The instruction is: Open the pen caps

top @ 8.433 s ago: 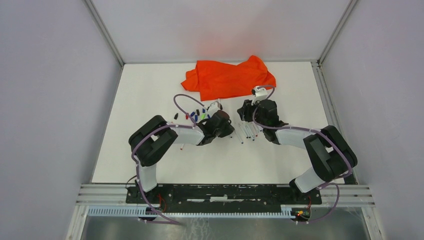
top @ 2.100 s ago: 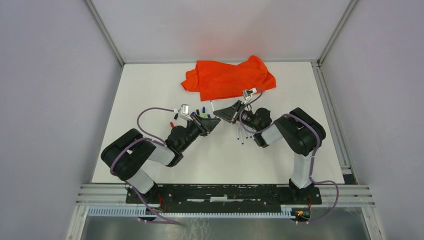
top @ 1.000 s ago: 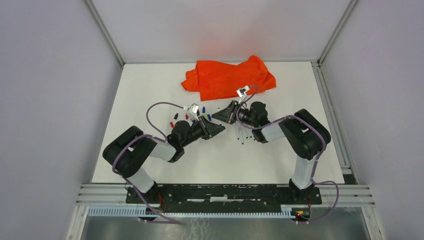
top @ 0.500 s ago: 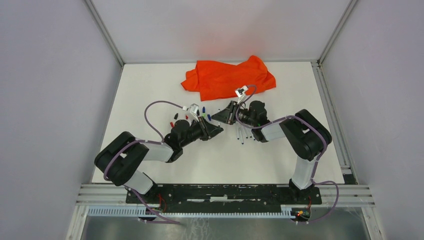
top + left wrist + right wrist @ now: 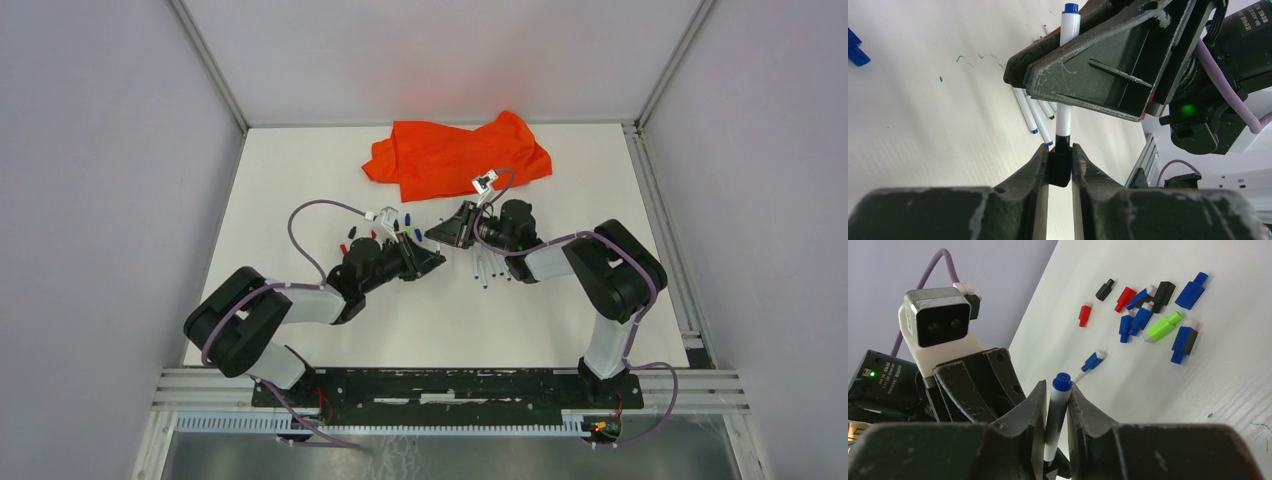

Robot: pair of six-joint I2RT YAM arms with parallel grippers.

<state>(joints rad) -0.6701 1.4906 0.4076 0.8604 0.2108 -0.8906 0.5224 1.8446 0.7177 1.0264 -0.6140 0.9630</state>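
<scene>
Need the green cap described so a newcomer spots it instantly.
Start at the orange cloth at the back, then come nearer to the scatter of loose pen caps in front of it. The green cap lies within that scatter; it is the only lime-green one, its neighbours being blue, red or black.

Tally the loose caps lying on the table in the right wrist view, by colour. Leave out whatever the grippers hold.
blue caps: 6
red caps: 2
black caps: 2
green cap: 1
Total: 11. One blue cap has a dark side that may be a further cap lying against it; the view does not settle that.
</scene>
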